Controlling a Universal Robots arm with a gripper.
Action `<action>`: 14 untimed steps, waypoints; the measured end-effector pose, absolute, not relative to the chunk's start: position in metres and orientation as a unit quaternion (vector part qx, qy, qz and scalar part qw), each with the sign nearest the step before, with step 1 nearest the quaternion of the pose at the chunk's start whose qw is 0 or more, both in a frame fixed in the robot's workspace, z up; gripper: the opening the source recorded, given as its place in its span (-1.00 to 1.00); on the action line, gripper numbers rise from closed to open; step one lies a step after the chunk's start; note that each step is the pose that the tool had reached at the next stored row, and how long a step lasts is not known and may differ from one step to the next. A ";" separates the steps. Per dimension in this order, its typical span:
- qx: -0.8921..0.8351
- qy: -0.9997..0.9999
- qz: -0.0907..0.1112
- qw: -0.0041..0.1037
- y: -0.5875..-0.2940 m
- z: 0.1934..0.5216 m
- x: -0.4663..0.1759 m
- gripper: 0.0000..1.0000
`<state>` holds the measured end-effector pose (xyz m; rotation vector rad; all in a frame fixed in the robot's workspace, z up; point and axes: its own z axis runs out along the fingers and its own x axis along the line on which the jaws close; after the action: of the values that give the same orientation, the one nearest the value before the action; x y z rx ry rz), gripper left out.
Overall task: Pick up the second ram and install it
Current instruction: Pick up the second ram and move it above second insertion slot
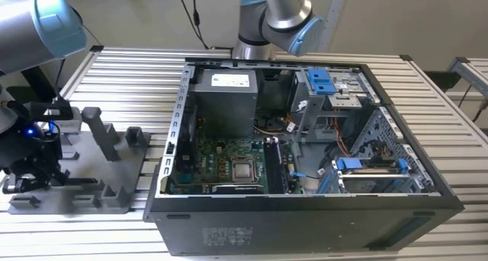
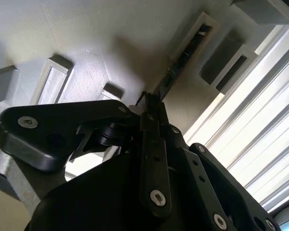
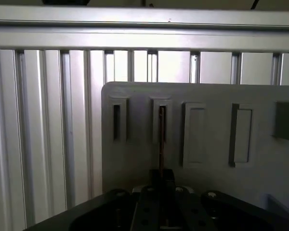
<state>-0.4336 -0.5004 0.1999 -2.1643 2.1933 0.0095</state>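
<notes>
Operator: Progress, largest item first?

Guide: Your computer case [image 1: 305,227] is standing open, motherboard [image 1: 221,158] showing inside. Grey fixture plate [image 3: 207,94] is holding the second ram [image 3: 161,134] edge-on in one slot; your gripper [image 3: 162,174] is pinching its middle, fingers nearly together. Lifting and installing are seemingly remaining.

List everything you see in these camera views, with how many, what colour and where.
computer case: one, black, open, on the table.
power-supply box: one, grey, inside the case.
motherboard: one, green, on the case floor.
drive brackets: two, blue, inside the case.
fixture plate: one, grey, upright pegs, at the exterior view's left.
second ram: one, dark, on edge in a fixture plate slot.
table: one, silver, slatted.
arms: two, grey with blue caps.
tool: one, black, shut on the second ram's middle.
</notes>
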 end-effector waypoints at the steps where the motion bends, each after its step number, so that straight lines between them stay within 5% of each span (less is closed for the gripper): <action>1: -0.702 0.711 0.003 0.030 -0.500 0.201 -0.434 -0.72; 14: -0.702 0.711 0.003 0.030 -0.500 0.215 -0.434 -0.72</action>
<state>-0.4336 -0.5004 0.2150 -2.1644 2.1933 0.0094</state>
